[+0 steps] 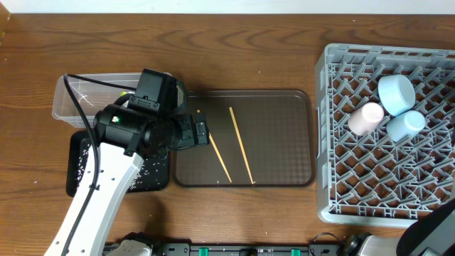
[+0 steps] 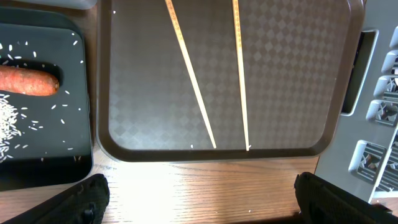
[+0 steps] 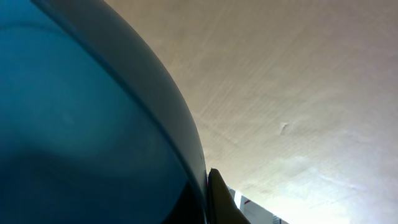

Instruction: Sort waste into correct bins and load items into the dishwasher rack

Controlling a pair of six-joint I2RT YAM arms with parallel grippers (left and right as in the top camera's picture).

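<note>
Off to the left of the left gripper [image 2: 202, 199], rice grains [image 2: 9, 118] and the orange carrot [image 2: 25, 81] are seen in the black tray [image 2: 56, 155]. That gripper is spread wide open, nothing held. Just ahead of it, both chopsticks [image 2: 193, 81] are laid on the brown tray [image 2: 298, 93]. Way off right, bowl [image 1: 396, 92], pink cup [image 1: 365, 118] and light blue cup [image 1: 405, 125] are parked in the rack [image 1: 323, 142]. Right gripper [image 3: 211, 196] is clamped shut, blue plate [image 3: 74, 124] right against it; an actual grip can't be told.

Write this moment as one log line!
chopsticks on brown tray | left jaws open nearby | bowl, pink cup in rack | right jaws shut by blue plate
</note>
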